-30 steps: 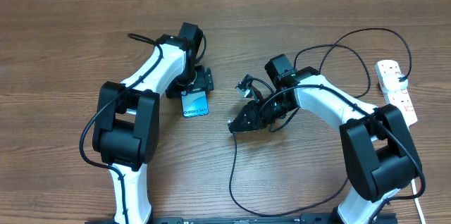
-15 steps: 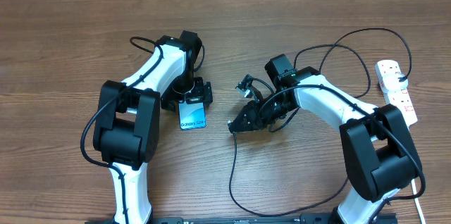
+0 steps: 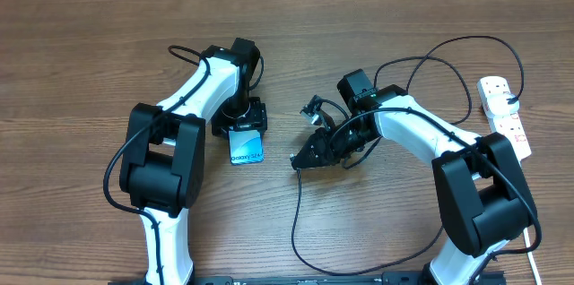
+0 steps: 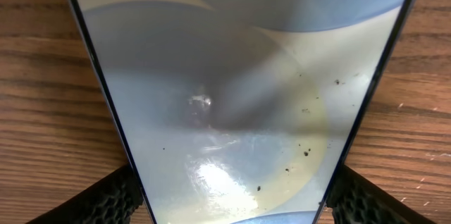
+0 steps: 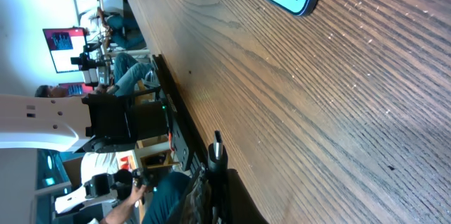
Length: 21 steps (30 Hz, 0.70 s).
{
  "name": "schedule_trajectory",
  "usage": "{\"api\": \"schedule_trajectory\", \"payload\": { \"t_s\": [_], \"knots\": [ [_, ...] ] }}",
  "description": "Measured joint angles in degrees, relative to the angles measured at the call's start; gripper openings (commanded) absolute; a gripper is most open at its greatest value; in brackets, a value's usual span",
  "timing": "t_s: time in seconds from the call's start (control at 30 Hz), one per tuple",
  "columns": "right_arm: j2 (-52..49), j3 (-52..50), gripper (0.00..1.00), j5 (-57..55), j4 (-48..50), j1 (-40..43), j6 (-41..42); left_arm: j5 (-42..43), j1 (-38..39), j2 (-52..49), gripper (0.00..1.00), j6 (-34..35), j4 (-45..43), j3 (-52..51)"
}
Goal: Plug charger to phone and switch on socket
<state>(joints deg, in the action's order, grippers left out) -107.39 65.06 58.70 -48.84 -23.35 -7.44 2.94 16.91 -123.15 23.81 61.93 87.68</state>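
The phone point(image 3: 247, 148) lies flat and screen up on the table point(image 3: 90, 52), left of centre, with its far end under the left gripper point(image 3: 242, 131). In the left wrist view the pads point(image 4: 106, 199) sit against both long edges, so I judge the phone to be clasped across its width. Just to the right, and not touching it, the right gripper point(image 3: 299, 159) is closed on the charger point(image 3: 297, 204) near its end, and a thin black tip point(image 5: 215, 148) pokes out toward the phone's lettered end. The step in hand looks like mating plug to port. To do it well, the left should pin the phone firmly so it cannot slide. The right should bring the tip in low and square to the short edge that carries the port, which no view shows, then push gently along the phone's length. The socket point(image 3: 505, 115) sits well off to the right.
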Motion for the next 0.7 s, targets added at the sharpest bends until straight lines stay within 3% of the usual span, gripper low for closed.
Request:
{"api": "schedule_trajectory", "payload": {
  "t_s": [0.07, 0.5, 0.7],
  "knots": [
    [0.0, 0.0, 0.04, 0.0, -0.2, 0.0, 0.0, 0.0, 0.0, 0.0, 0.91, 0.2, -0.1, 0.0],
    [0.0, 0.0, 0.04, -0.7, -0.5, 0.0, 0.9, 0.1, 0.0, 0.0, 0.94, 0.2, -0.5, -0.2],
    [0.0, 0.0, 0.04, -15.6, -2.5, 1.4, 10.6, 0.0, 0.0, 0.2, 0.95, 1.4, -2.4, -0.2]
  ]
}}
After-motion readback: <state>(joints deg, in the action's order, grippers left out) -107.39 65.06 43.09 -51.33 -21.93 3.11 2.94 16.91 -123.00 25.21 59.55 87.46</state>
